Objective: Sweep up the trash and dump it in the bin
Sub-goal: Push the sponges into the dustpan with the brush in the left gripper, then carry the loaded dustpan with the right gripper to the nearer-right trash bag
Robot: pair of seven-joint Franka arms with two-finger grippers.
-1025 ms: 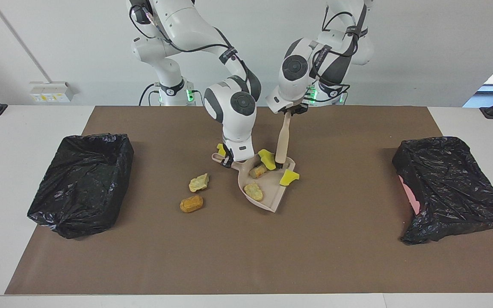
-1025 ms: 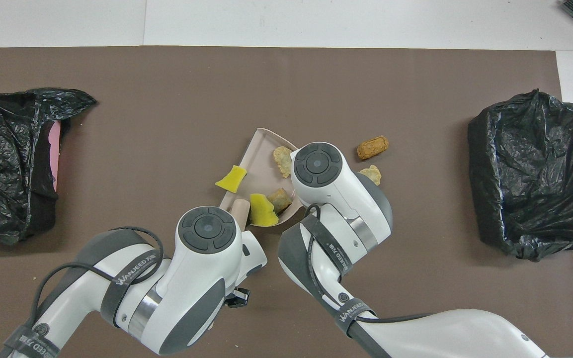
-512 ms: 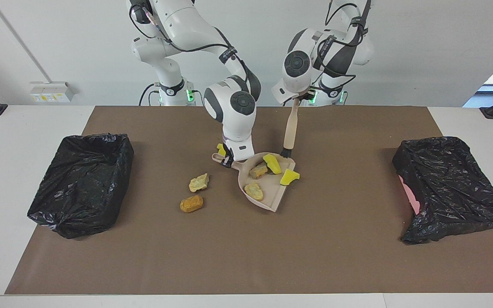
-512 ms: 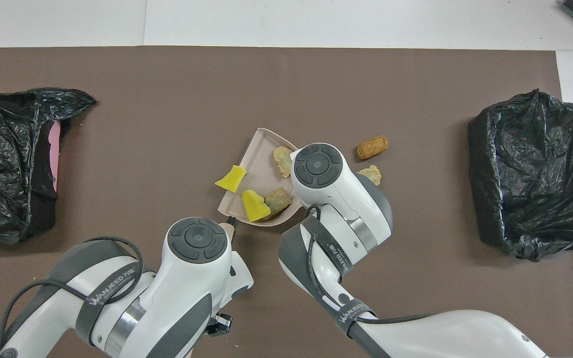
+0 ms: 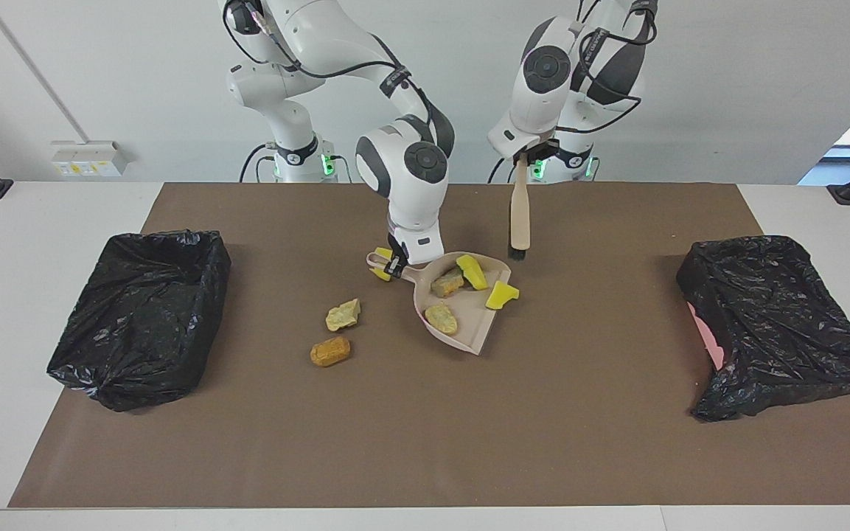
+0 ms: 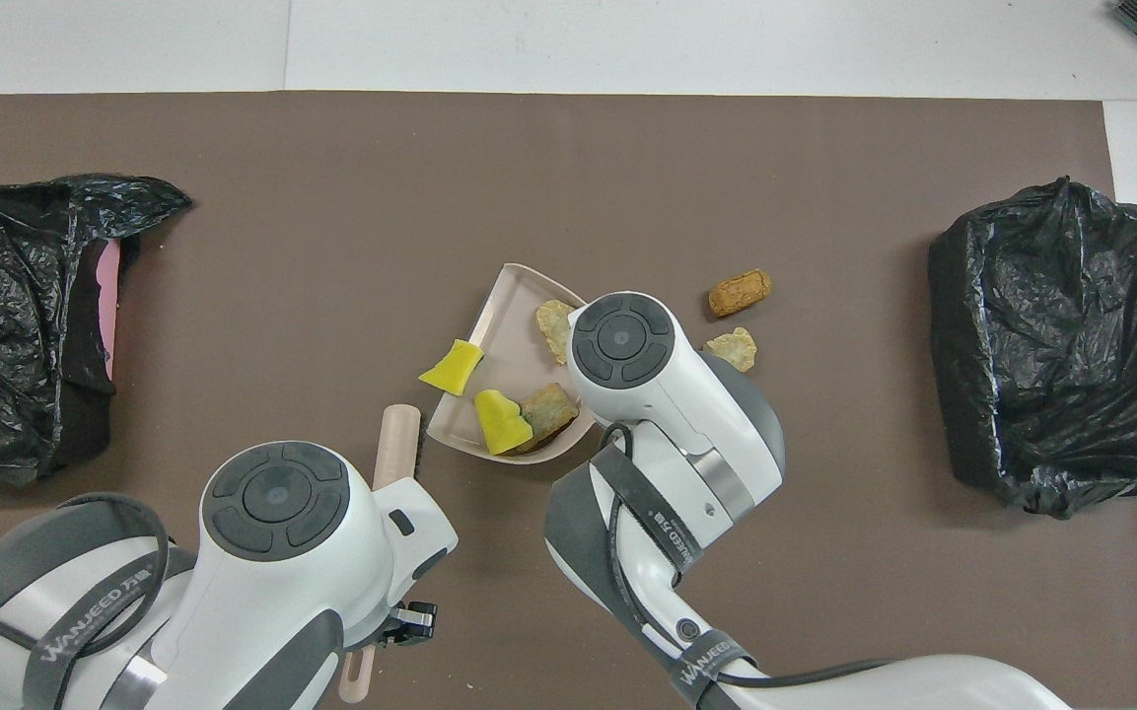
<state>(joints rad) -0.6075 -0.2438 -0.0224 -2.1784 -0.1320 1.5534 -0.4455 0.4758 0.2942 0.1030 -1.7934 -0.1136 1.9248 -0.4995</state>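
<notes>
From the facing view, the right gripper (image 5: 393,267) clamps the beige plastic dustpan (image 5: 460,306) by its handle; three trash scraps (image 5: 454,295) lie inside, a yellow sponge piece (image 5: 500,295) straddles its rim. The left gripper (image 5: 521,157) grips the beige brush (image 5: 519,221), raised.

Overhead, a tan chunk (image 6: 733,348) and an orange-brown lump (image 6: 740,292) remain unswept on the mat (image 6: 568,177); nothing is dumped in either black-lined bin (image 6: 1061,345) yet, apparently.

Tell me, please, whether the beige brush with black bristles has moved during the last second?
Yes. The beige brush, held by the left gripper, has lifted out of the beige dustpan and toward the robots.
</notes>
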